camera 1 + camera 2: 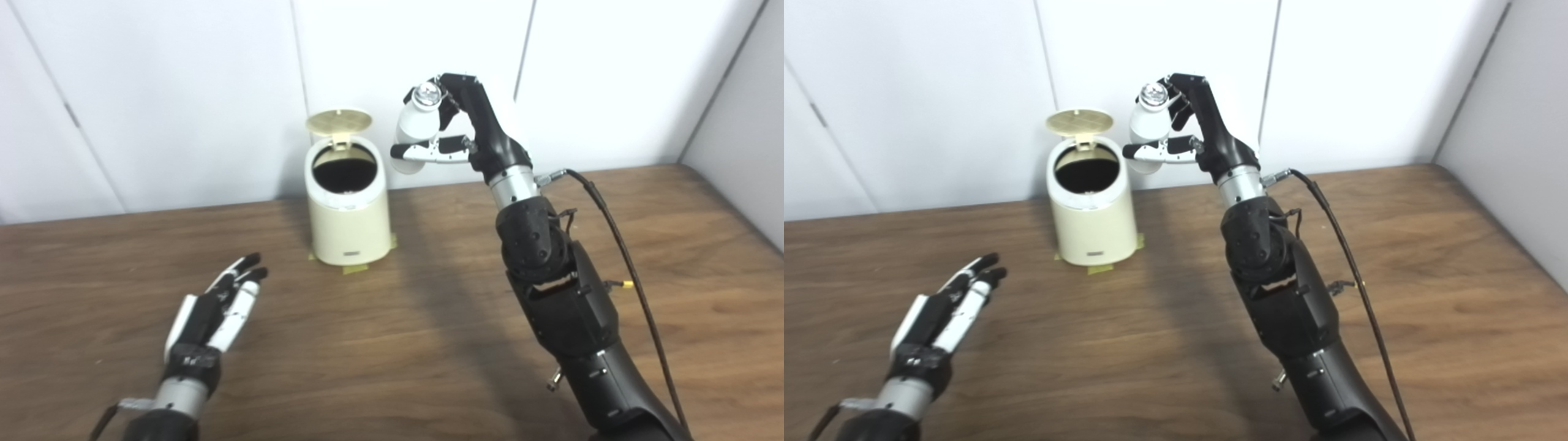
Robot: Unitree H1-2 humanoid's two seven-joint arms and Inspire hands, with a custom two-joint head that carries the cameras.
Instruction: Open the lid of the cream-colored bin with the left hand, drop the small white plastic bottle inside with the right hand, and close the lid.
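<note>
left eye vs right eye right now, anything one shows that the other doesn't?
Left eye only: nothing extra of note, though the left hand sits further inside the frame.
Right eye only: more of the side wall and table on the right.
Both: the bin stands with its lid up and its mouth open; the right hand holds the bottle high, to the right of the bin's mouth rather than over it; the left hand lies open low over the table, apart from the bin.

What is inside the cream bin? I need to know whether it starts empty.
The cream bin stands with its lid up; only a dark interior shows. Its bottom is hidden in shadow, so contents cannot be told.
</note>
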